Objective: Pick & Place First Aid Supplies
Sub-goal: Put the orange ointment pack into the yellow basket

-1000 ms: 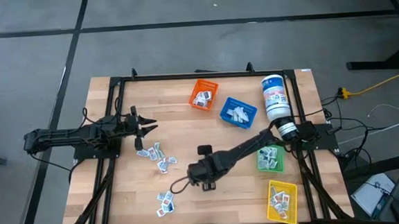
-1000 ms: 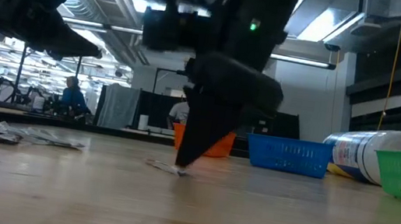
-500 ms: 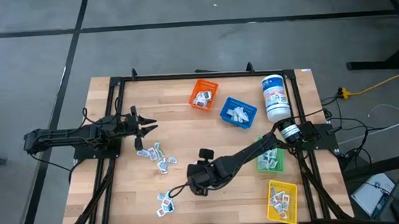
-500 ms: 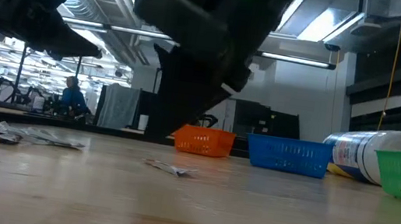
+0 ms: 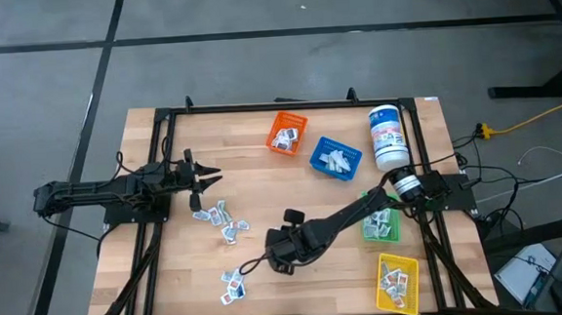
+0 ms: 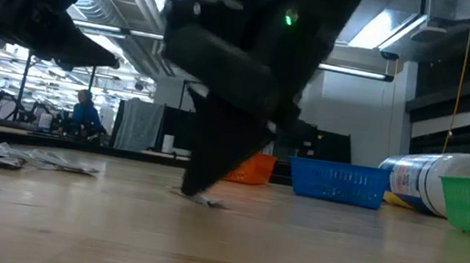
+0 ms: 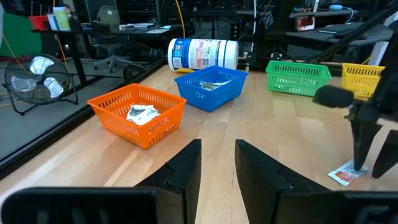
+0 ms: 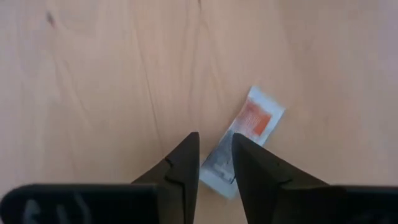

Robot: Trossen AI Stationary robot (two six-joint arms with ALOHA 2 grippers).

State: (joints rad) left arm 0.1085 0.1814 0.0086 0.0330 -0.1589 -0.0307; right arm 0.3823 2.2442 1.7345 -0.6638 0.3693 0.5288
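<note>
One small white packet (image 8: 247, 134) with orange and grey print lies flat on the wood at mid table. My right gripper (image 8: 216, 148) points steeply down over its grey end, open by a narrow gap, one fingertip on each side of that end. In the low view the fingertips (image 6: 193, 187) reach down to the packet (image 6: 208, 201). More packets lie in a cluster (image 5: 218, 220) near my left gripper and another (image 5: 232, 286) by the near edge. My left gripper (image 5: 207, 177) waits open at the table's left, raised off the wood. My right gripper stands with its fingertips (image 8: 190, 149) on either side of the packet's grey end (image 8: 217, 167), coming steeply from above. The packet lies flat on the table. Whether the fingertips touch it I cannot tell.
An orange bin (image 5: 286, 133) and a blue bin (image 5: 335, 158) stand at the far middle. A green bin (image 5: 380, 222) and a yellow bin (image 5: 398, 279) hold packets at the right. A white canister (image 5: 387, 136) lies at the far right.
My right gripper has rolled about its wrist above the lone packet, rising a little and coming back down to it. The packet lies where it did.
</note>
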